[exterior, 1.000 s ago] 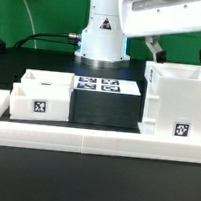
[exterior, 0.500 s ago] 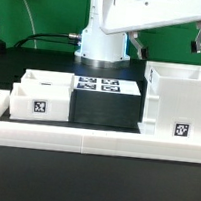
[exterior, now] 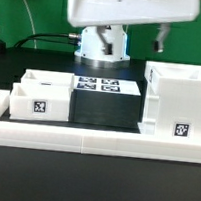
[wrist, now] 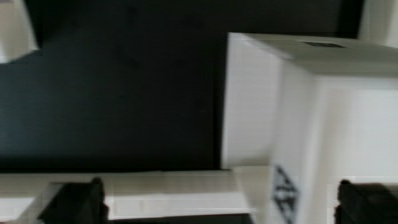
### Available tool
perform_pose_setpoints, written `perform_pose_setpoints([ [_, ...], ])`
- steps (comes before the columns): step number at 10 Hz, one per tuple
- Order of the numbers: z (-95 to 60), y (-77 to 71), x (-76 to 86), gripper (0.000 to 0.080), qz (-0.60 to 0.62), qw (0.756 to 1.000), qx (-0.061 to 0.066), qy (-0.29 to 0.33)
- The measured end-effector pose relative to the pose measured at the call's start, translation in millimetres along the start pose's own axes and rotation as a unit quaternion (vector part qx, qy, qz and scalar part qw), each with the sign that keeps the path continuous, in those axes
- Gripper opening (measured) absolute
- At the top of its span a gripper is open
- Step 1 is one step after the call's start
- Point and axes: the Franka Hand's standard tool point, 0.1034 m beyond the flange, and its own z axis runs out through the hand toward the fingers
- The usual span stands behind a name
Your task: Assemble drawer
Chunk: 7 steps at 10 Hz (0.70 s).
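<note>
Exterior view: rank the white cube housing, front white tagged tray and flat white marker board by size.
1. white cube housing
2. front white tagged tray
3. flat white marker board, foreshortened, so rank unsure

Exterior view: bright, even light. The white drawer housing (exterior: 177, 102) is nearly washed out, its hollow shaded grey. The arm (exterior: 128, 9) at twelve o'clock is soft and blurred. Wrist view: soft and grainy throughout. The end effector fingers (wrist: 75, 198) are dark, unfocused shapes near the black desk (wrist: 125, 100).
</note>
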Motion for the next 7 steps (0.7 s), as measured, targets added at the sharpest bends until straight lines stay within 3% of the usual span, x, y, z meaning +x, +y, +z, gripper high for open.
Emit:
perform_pose_setpoints([
  [1, 0.4, 27.0, -8.6, 0.0649, 0.006, 1.000, 0.000, 0.005],
  [2, 3.5, 35.9, -11.9, 0.0649, 0.010, 1.000, 0.006, 0.004],
  [6, 6.0, 35.8, -13.1, 0.0649, 0.013, 1.000, 0.004, 0.001],
  [7, 12.2, 41.2, -19.7, 0.0649, 0.024, 1.000, -0.006, -0.010],
])
